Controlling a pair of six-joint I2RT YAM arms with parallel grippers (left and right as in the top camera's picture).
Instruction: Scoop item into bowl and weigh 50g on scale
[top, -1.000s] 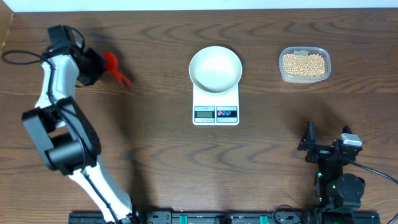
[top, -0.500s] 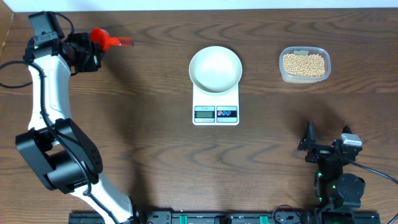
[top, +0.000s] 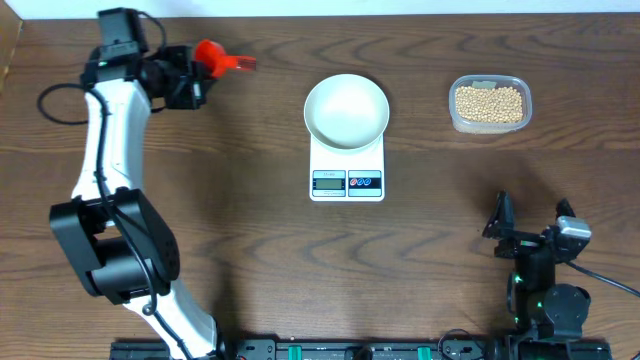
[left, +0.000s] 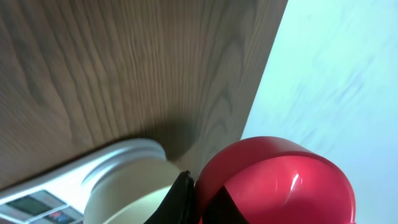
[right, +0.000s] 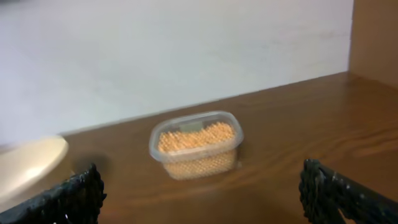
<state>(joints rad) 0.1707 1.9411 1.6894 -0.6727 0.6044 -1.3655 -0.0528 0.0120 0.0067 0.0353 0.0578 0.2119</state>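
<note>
Left gripper (top: 192, 75), far left over brown wooden table (top: 250, 210), clamps small red plastic scoop (top: 214, 57) by cup, handle leading, likely readied for reach across to beans. Round white bowl (top: 346, 108) sits empty on white rectangular digital scale (top: 347, 164), centre, so added weight registers. Tan-yellow beans (top: 489, 103) fill clear plastic tub (top: 490, 130), far right. Right gripper (top: 531, 228), near right, fingers spread, holding nothing, apparently parked out of way.

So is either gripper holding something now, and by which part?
The left gripper holds the red scoop at its round cup end; the handle points free. The right gripper holds nothing.
</note>
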